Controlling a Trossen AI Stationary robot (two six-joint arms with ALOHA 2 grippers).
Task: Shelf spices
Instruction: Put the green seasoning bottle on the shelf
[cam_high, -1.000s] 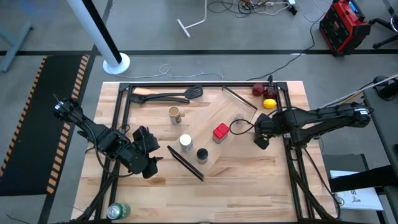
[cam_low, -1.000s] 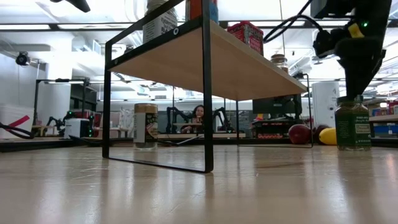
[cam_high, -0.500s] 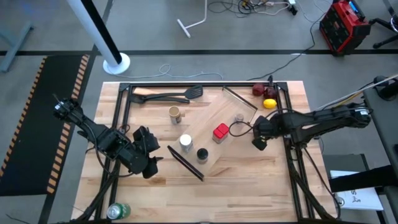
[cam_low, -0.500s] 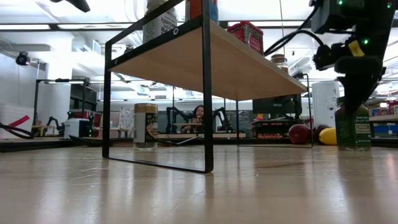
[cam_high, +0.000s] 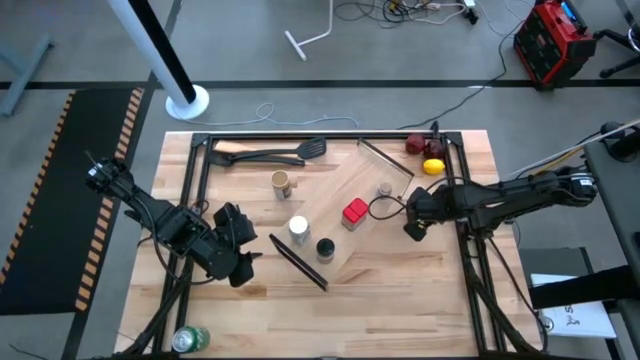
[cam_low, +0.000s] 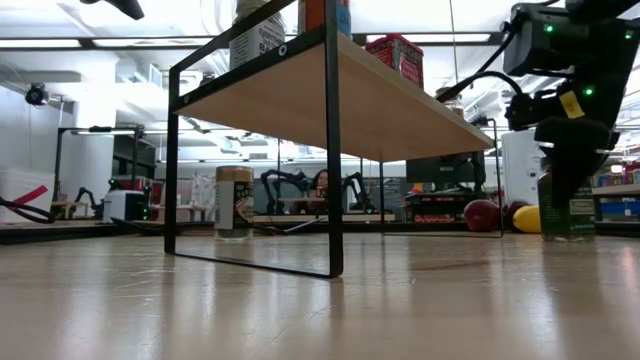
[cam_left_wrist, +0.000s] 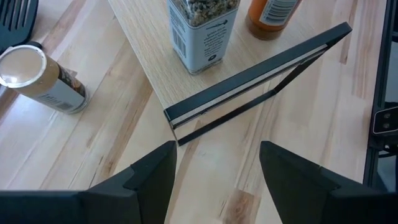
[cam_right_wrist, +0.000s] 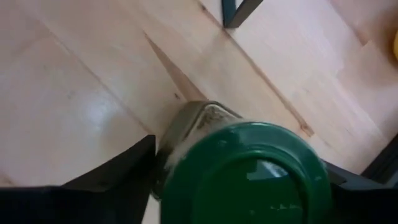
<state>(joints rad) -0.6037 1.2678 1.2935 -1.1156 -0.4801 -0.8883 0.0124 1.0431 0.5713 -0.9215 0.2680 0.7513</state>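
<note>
Here the green jar (cam_right_wrist: 242, 174) sits between the right gripper's (cam_right_wrist: 236, 180) fingers.

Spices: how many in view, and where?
6. On the shelf: white-capped jar, black-capped jar, red tin, shaker. On the table: tan cylinder beside the shelf, green jar under the right gripper. Left gripper idles left of the shelf.

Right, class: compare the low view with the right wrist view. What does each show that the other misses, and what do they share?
Only the low view: the shelf side-on, the red tin on top of it, the tan cylinder on the table beyond. Only the right wrist view: the green lid from above, with a dark finger on either side. Both: the green jar and the right hand over it.
</note>
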